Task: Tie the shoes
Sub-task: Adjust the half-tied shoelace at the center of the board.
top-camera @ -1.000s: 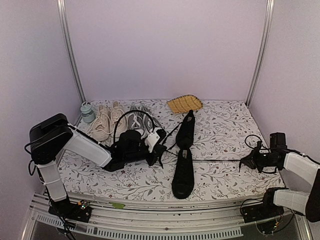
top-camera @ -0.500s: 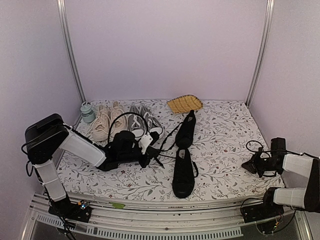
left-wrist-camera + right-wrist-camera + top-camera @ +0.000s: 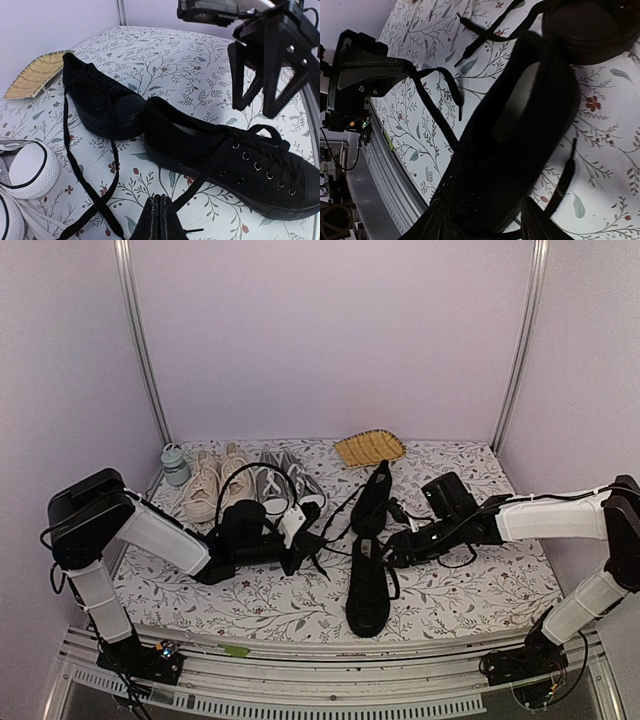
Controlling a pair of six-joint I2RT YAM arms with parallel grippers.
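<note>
Two black shoes lie end to end mid-table: the near shoe and the far shoe. My left gripper hovers low over the cloth left of the near shoe, shut on one of that shoe's laces, which runs from the eyelets to the jaws. My right gripper hovers open over the near shoe's lacing, a finger on each side. The far shoe's loose laces cross on the cloth.
At the back left stand a beige pair and a grey pair with white toes, plus a small teal bottle. A woven yellow tray lies at the back. The metal front rail runs below.
The right arm swung in from the table's right edge to the near shoe, and its jaws went from shut to open. The left gripper shifted slightly left, still shut.
</note>
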